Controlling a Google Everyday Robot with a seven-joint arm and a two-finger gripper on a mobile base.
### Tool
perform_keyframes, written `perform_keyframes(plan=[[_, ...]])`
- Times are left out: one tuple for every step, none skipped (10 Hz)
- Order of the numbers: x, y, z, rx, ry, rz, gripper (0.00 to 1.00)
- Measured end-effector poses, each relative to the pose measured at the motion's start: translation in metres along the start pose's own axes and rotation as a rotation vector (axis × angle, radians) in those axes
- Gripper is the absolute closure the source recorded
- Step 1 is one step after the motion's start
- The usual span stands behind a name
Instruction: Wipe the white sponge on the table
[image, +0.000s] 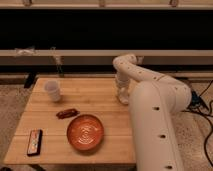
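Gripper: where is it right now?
Camera view: the gripper is low at the right edge of the table, jaws shut, behind and to the right of the orange plate, opposite the white cup on the left.

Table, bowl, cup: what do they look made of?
Table: light wood, plank seams visible, matte. Bowl: orange-brown with a ringed sheen, likely glazed ceramic or plastic. Cup: plain white, matte; paper or plastic, can't tell. End effector, shut, is down at the table's right side.

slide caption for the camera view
Gripper, jaws shut, low at the wooden table's right edge; orange plate and white cup nearby
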Motion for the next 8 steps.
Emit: perform_keyframes(plan=[[0.010, -0.005, 0.001, -0.007, 0.006, -0.004, 1.00], [0.022, -0.014, 0.002, -0.006, 0.013, -0.009, 1.00], [0.032, -0.023, 0.002, -0.003, 0.020, -0.017, 1.00], [0.033, -0.027, 0.002, -0.001, 0.019, -0.023, 1.00], [0.033, -0.026, 0.002, 0.000, 0.020, -0.021, 1.00], [0.033, -0.027, 0.002, 0.000, 0.019, -0.024, 1.00], [0.033, -0.029, 0.002, -0.002, 0.020, -0.033, 1.00], [0.034, -0.035, 0.002, -0.001, 0.023, -0.057, 1.00]])
